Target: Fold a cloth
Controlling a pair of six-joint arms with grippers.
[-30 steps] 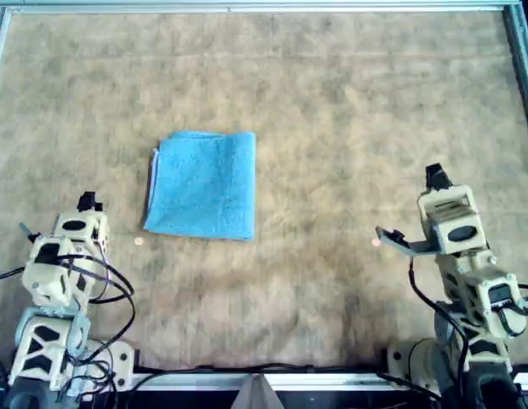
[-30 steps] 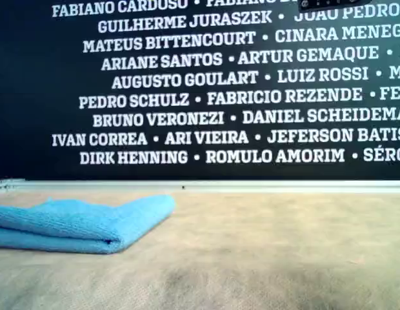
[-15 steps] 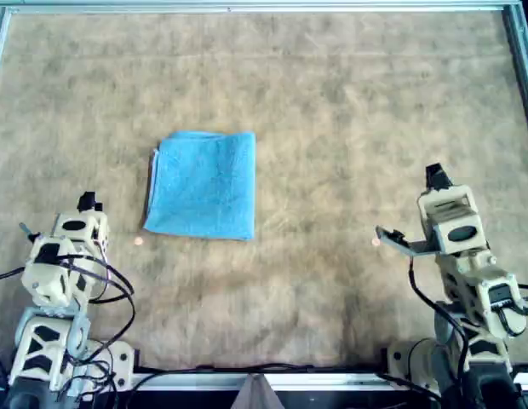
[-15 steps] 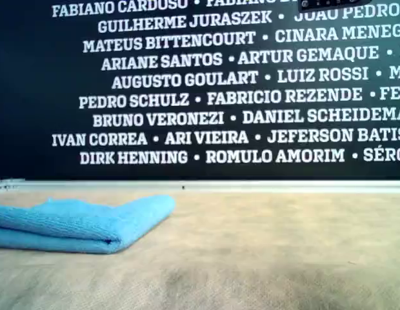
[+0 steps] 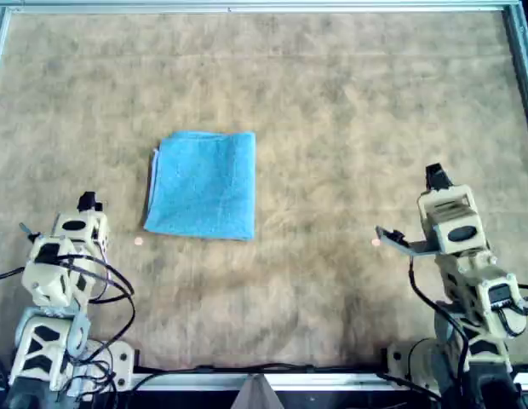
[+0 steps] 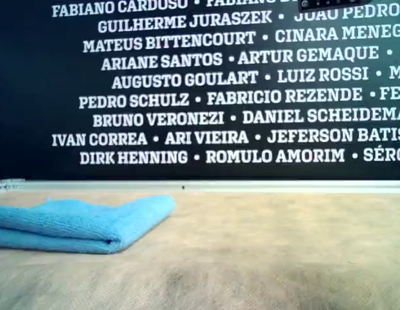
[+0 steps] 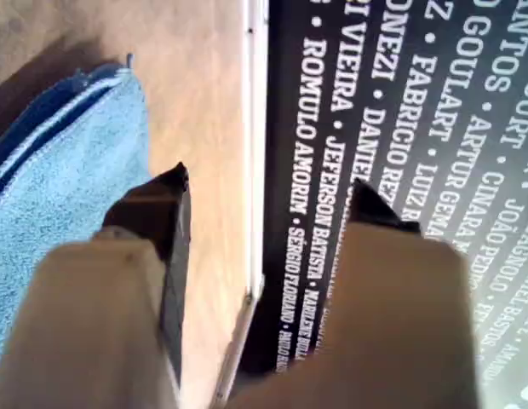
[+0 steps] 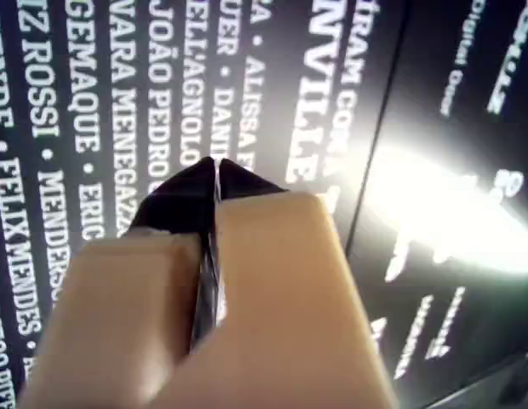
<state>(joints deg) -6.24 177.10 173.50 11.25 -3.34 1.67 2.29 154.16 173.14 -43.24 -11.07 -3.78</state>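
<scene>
White names on the black wall [image 6: 32, 77] at the far side: AUGUSTO GOULART, LUIZ ROSSI, DIRK HENNING, ROMULO AMORIM

Cream arms [image 5: 458, 247], black fingertips [image 7: 172, 183], black cables [image 5: 106, 281]

Even soft lighting; right wrist view shows glare.
</scene>
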